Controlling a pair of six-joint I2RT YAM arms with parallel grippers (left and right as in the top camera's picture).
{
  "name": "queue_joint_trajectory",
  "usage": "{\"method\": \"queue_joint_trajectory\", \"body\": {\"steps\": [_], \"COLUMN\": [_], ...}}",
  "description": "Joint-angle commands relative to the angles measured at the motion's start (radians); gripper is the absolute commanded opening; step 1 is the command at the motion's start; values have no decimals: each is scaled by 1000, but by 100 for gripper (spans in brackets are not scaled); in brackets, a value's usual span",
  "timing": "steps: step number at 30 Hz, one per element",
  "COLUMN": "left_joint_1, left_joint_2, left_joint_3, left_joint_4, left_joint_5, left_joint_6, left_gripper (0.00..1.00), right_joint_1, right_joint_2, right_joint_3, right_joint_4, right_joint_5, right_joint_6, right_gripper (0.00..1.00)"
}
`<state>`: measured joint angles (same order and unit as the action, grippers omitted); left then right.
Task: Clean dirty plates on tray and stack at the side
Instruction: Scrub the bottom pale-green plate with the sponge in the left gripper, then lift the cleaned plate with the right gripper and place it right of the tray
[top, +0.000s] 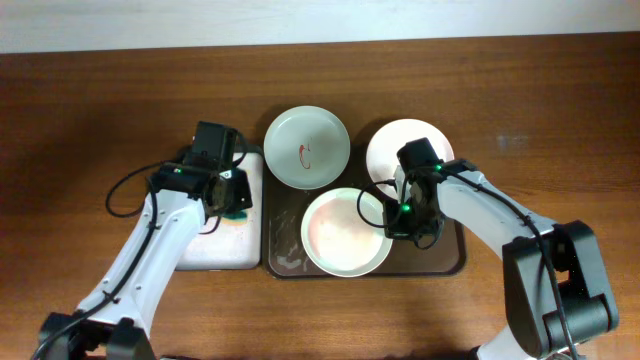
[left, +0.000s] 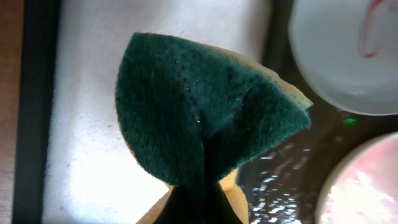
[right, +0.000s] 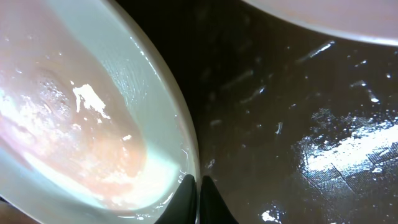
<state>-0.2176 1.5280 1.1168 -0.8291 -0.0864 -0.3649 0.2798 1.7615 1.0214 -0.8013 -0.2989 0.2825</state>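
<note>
Sudsy front plate (top: 345, 232) on the wet brown tray (top: 445, 258), rim clamped between the right fingers (right: 185, 200), left fingers (left: 189, 208) closed on a folded green sponge (left: 199, 112) over the white-lined tray (top: 215, 255)

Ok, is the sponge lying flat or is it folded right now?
Folded. In the left wrist view the sponge is pinched at its middle, both halves bent together like a fan, over the white tray.
</note>
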Motion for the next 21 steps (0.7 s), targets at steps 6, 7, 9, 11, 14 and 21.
{"method": "queue_joint_trajectory", "body": {"steps": [6, 7, 9, 11, 14, 21], "left_joint_1": [51, 51, 51, 51, 51, 51], "left_joint_2": [171, 191, 211, 211, 211, 211], "left_joint_3": [-109, -109, -109, -109, -109, -109], "left_joint_4": [141, 145, 148, 160, 163, 166], "left_joint_5": [-5, -6, -8, -8, -8, -8], "left_joint_6": [71, 71, 71, 71, 71, 71], "left_gripper": [0, 0, 0, 0, 0, 0], "right_joint_1": [153, 203, 291, 404, 515, 624], "right_joint_2": [-283, -285, -285, -285, -285, -285], "right_joint_3": [73, 73, 73, 106, 188, 215], "right_joint_4": [-35, -28, 8, 36, 43, 58], "right_joint_5": [506, 598, 748, 921, 1064, 1244], "right_joint_6": [-39, -39, -39, -39, -40, -43], "right_gripper": [4, 4, 4, 4, 4, 4]}}
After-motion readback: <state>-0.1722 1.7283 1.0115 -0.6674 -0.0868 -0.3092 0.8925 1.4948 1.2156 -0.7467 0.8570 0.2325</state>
